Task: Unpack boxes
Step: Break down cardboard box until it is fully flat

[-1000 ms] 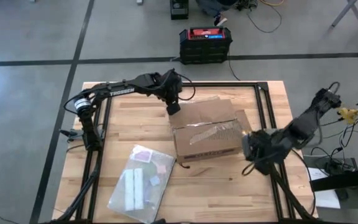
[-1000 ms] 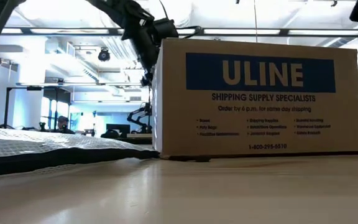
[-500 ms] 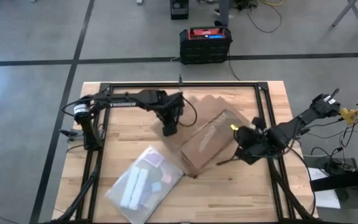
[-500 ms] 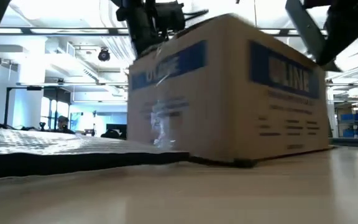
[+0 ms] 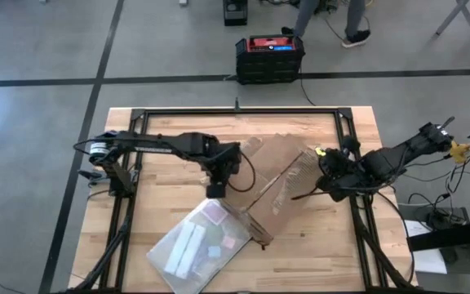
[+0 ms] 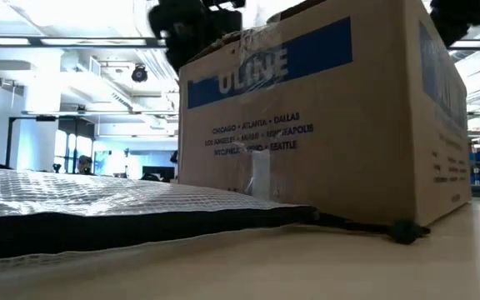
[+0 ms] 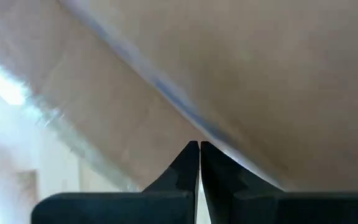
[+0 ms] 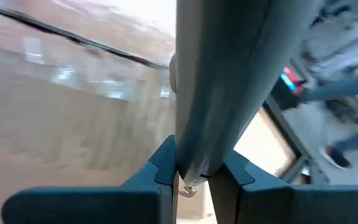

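A clear plastic bag (image 5: 196,247) was laid on the wooden table (image 5: 161,175) — beyond its far edge, a black-and-red case (image 5: 269,57) was set on the floor.

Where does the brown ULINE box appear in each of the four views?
High view: cardboard box right of table centre, turned diagonally.
Low view: box fills the centre and right, blue ULINE label facing the camera.
Left wrist view: brown box surface fills most of the picture.
Right wrist view: taped box surface on the left.
Shared landmark: clear tape on the box.
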Motion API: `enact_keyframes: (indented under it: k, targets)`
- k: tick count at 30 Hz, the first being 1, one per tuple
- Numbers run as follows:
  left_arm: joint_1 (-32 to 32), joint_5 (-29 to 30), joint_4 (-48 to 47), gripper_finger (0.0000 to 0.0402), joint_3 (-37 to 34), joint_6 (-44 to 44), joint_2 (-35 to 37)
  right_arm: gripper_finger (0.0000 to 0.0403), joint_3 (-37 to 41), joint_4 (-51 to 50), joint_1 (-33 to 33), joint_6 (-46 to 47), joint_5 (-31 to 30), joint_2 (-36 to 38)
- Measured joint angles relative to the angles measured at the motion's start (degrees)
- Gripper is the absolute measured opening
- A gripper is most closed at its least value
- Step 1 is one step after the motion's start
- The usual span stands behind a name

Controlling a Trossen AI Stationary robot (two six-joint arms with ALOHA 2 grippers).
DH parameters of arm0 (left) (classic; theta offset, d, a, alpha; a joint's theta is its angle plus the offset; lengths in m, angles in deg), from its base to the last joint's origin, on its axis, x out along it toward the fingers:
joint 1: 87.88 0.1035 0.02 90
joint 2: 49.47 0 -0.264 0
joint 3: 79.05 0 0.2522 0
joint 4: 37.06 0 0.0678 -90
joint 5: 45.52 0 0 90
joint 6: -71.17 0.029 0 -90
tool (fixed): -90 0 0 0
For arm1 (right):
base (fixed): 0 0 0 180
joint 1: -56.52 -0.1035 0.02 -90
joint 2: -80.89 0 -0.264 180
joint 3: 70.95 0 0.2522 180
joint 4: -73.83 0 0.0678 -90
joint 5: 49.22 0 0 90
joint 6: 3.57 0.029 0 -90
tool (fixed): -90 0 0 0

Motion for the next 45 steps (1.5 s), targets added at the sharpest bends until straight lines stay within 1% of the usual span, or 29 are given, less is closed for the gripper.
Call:
enact_keyframes:
  k: [2, 4, 7, 9, 12, 14, 15, 17, 18, 20, 23, 24, 26, 29, 32, 35, 38, 41, 45]
  targets:
    - [-0.1, 3.5, -3.5, 0.0, 0.1, -1.7, 1.7, 0.0038, -1.6, 0.1, -1.3, -0.4, 1.6, 0.2]
    - [-0.1, 6.7, -7.1, 0.0, 0.1, -4.0, 3.2, 0.0038, -3.2, 0.1, -2.2, -1.4, 4.8, 0.2]
    - [-0.4, 7.1, -8.3, 0.0, -0.9, -7.7, 5.6, 0.0038, -4.5, 0.2, -3.4, -1.7, 12.9, 0.2]
    - [-1.4, 6.9, -6.9, 0.0, -1.9, -8.7, 6.2, 0.0038, -4.3, 1.4, -4.5, -1.6, 19.2, 0.1]
    - [-3.4, 6.5, -2.1, 0.0, -5.1, -8.9, 6.2, 0.0038, -1.7, 6.1, -6.3, -1.6, 27.9, -0.3]
    - [-4.5, 4.2, 2.5, 0.0, -7.6, -8.9, 6.1, 0.0038, 0.7, 9.9, -7.3, -1.7, 31.1, -1.3]
    - [-5.0, 3.3, 4.8, 0.0, -9.0, -8.9, 6.1, 0.0038, 1.8, 11.0, -7.5, -1.8, 31.2, -1.8]
    - [-5.8, 2.3, 8.5, 0.0, -11.1, -8.9, 6.1, 0.0038, 3.2, 10.0, -7.4, -1.7, 29.6, -2.9]
    - [-6.2, 2.3, 9.8, 0.0, -11.7, -8.9, 6.1, 0.0038, 3.5, 9.0, -6.9, -1.7, 27.6, -3.2]
    - [-6.6, 2.3, 11.1, 0.0, -12.4, -8.9, 6.1, 0.0038, 3.6, 7.3, -5.2, -1.5, 22.0, -3.8]
    - [-6.6, 2.3, 11.6, 0.0, -12.5, -8.6, 6.1, 0.0038, 2.7, 3.7, -1.3, -0.1, 10.4, -3.7]
    - [-6.6, 2.3, 11.5, 0.0, -12.5, -8.6, 6.1, 0.0038, 2.2, 2.9, -0.2, 0.4, 7.6, -3.3]
    - [-6.5, 2.3, 11.5, 0.0, -12.5, -8.5, 6.3, 0.0038, 1.0, 1.9, 1.3, 0.3, 4.5, -2.5]
    - [-6.6, 2.3, 11.3, 0.0, -12.2, -8.3, 6.9, 0.0038, -1.7, 1.9, 1.7, -2.6, 3.9, -1.2]
    - [-6.6, 2.7, 10.3, 0.0, -11.6, -8.0, 8.6, 0.0038, -5.2, 3.0, -0.4, -6.1, 3.7, -0.5]
    - [-6.6, 4.6, 7.8, 0.0, -10.9, -8.9, 11.1, 0.0038, -7.3, 9.0, -4.0, -9.8, 3.6, -0.5]
    - [-7.6, 6.2, 4.9, 0.0, -10.8, -13.1, 14.4, 0.0038, -7.5, 15.6, -6.7, -13.9, 3.8, -1.4]
    - [-11.9, 6.6, 5.9, 0.0, -12.4, -19.5, 17.9, 0.0038, -7.4, 17.8, -8.9, -14.5, 3.7, -2.9]
    - [-22.2, 5.7, 14.2, 0.0, -17.9, -29.0, 19.0, 0.0038, -7.3, 18.4, -10.7, -12.6, 2.6, -5.4]
